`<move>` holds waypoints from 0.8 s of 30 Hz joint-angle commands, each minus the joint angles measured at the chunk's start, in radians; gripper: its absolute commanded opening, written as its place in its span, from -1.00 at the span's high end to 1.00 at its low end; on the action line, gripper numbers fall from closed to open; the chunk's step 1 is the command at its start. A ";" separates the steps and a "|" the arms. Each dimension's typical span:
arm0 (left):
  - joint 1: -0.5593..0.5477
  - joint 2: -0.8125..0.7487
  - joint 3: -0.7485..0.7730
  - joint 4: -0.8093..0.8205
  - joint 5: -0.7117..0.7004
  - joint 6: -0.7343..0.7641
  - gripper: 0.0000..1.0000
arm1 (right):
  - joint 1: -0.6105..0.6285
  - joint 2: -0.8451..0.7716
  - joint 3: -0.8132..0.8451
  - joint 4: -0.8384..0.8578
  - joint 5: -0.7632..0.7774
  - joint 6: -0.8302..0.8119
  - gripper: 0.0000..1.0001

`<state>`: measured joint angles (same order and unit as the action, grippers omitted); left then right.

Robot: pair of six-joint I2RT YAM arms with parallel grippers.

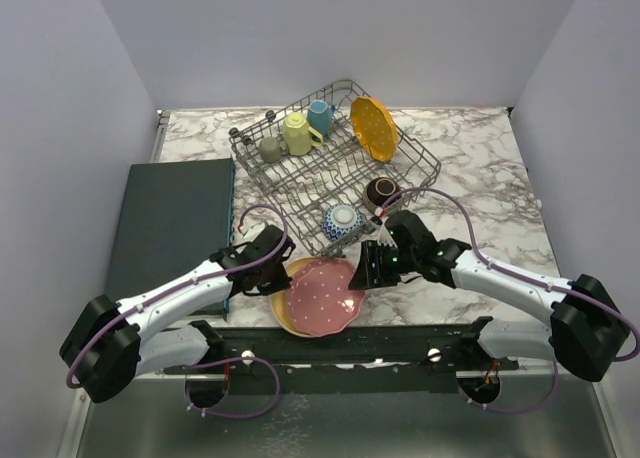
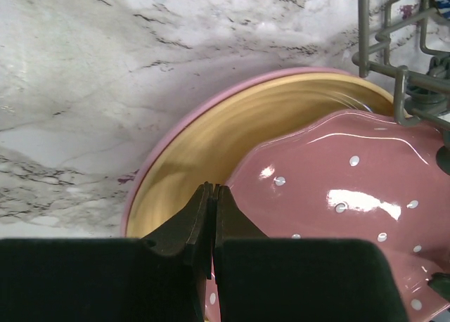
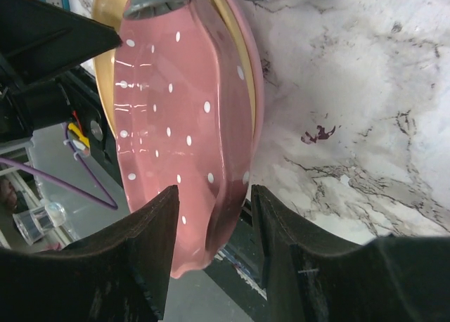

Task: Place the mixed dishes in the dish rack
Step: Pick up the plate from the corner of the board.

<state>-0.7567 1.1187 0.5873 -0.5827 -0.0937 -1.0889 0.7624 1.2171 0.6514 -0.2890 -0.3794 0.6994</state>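
Only the top view takes in the whole dish rack [image 1: 405, 178]. It sits skewed to the tabletop's [image 1: 480, 178] edges with one corner toward the arms. An orange plate [image 1: 372, 128] stands on edge at its far right side, and an olive mug [image 1: 270, 148], a yellow mug [image 1: 297, 134] and a blue mug [image 1: 320, 116] line its far left side. A blue-patterned bowl [image 1: 343, 219] and a dark brown bowl [image 1: 380, 190] sit by its near corner. Just in front of that corner the pink dotted plate [image 1: 322, 296] lies tilted, face up, on a peach plate [image 1: 282, 313]. The wrist views settle the jaws. The left gripper's [image 2: 212, 190] jaws are pressed together on nothing, tips over the peach plate beside the pink rim. The right gripper's [image 3: 214, 195] jaws stand partly apart, astride the pink plate's rim, not visibly clamping it
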 commanded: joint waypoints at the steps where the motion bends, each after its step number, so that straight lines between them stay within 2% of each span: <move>1: -0.048 0.057 -0.072 0.000 0.057 -0.038 0.91 | 0.013 0.008 -0.027 0.061 -0.046 0.047 -0.01; 12: -0.105 0.089 -0.076 0.035 0.045 -0.071 0.93 | 0.018 -0.025 -0.095 0.165 -0.114 0.134 0.00; 24: -0.131 0.101 -0.064 0.048 0.032 -0.075 0.94 | 0.018 -0.063 -0.116 0.204 -0.110 0.202 0.17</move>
<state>-0.8600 1.1740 0.5774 -0.4637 -0.0948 -1.1564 0.7723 1.1847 0.5522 -0.1261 -0.4664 0.8684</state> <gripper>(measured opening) 0.047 0.427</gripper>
